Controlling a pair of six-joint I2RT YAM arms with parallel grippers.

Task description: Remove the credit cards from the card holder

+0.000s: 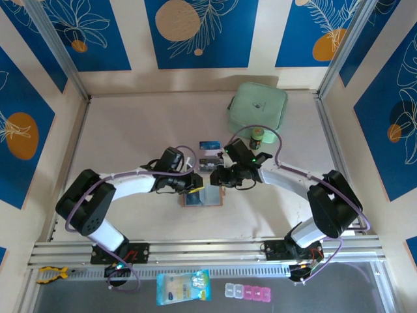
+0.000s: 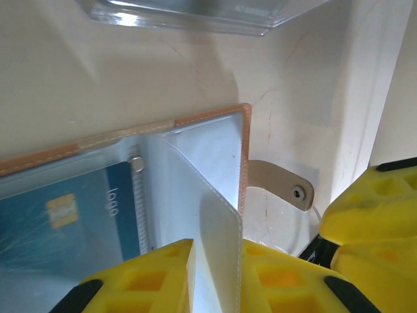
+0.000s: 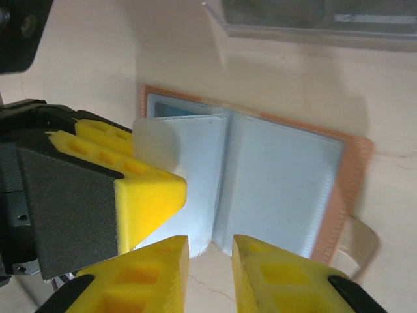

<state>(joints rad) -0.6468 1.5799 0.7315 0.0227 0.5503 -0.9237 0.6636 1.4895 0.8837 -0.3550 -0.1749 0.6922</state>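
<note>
Card holder (image 1: 203, 199) open on the bench (image 1: 130, 143).
My left fingers (image 1: 195, 188), at its 11 o'clock, are part open around a clear sleeve (image 2: 218, 215); right fingers (image 1: 217, 182): cannot tell.

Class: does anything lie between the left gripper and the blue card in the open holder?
Yes: the blue card sits under a clear pocket of the card holder, and a raised clear page stands at the left gripper.

Lab robot cell: aluminium rails (image 1: 208, 248), printed wall panels (image 1: 195, 32).
</note>
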